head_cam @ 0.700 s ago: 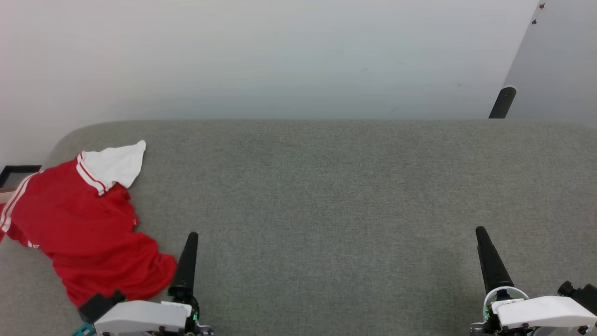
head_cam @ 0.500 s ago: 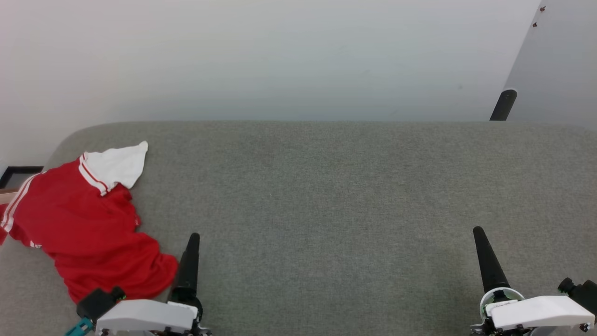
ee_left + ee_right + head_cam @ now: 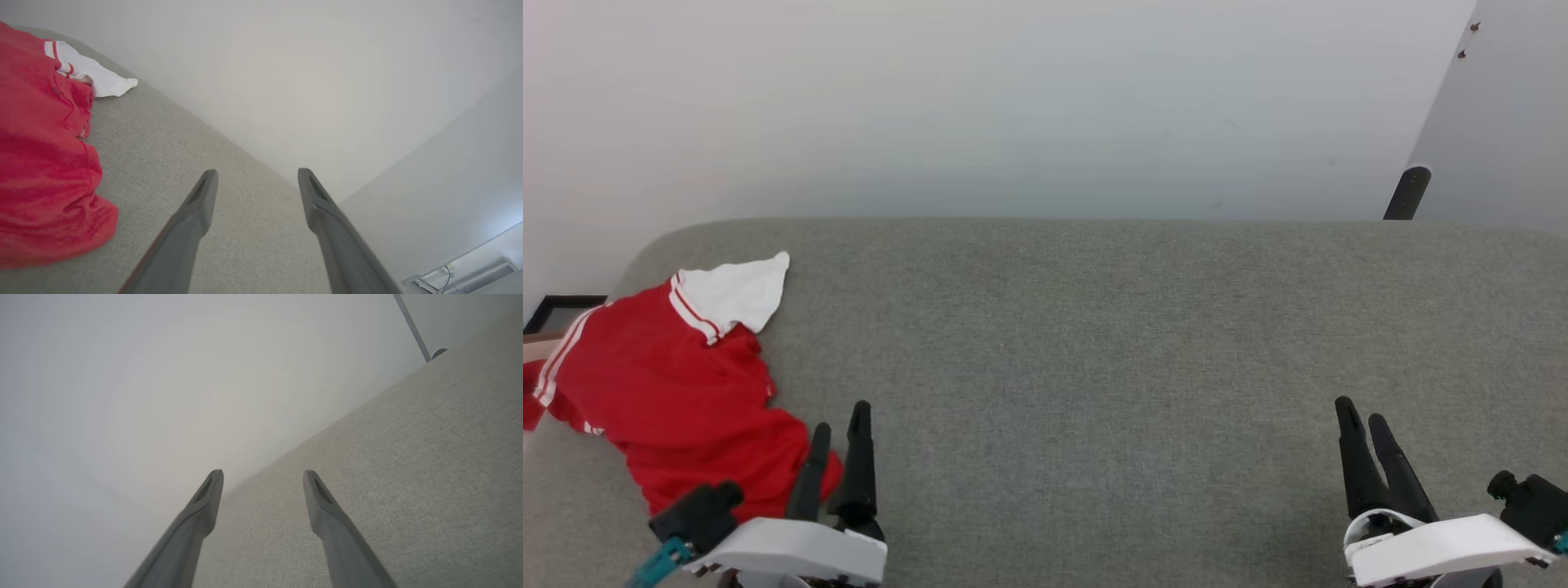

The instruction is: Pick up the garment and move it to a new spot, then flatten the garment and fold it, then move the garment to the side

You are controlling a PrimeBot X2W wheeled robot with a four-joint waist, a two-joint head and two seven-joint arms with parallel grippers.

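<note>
The garment point(image 3: 662, 392), a red shirt with white striped sleeves, lies crumpled at the left end of the grey padded surface point(image 3: 1094, 343). One white sleeve points toward the back wall. My left gripper point(image 3: 840, 415) stands open just right of the shirt's near hem, nothing between its fingers. In the left wrist view the garment point(image 3: 41, 163) lies left of the open left gripper point(image 3: 257, 173). My right gripper point(image 3: 1357, 412) is open at the lower right, far from the shirt. The right wrist view has the open right gripper point(image 3: 263, 473) above bare grey fabric.
A pale wall rises behind the grey surface. A dark post point(image 3: 1405, 194) stands at the back right next to a light panel. A dark frame point(image 3: 560, 309) sits past the surface's left edge. Bare fabric spans the stretch between the grippers.
Both wrists have rolled, so two fingers of each gripper now show where one did. The whole head view has shifted slightly down. The garment lies as before.
</note>
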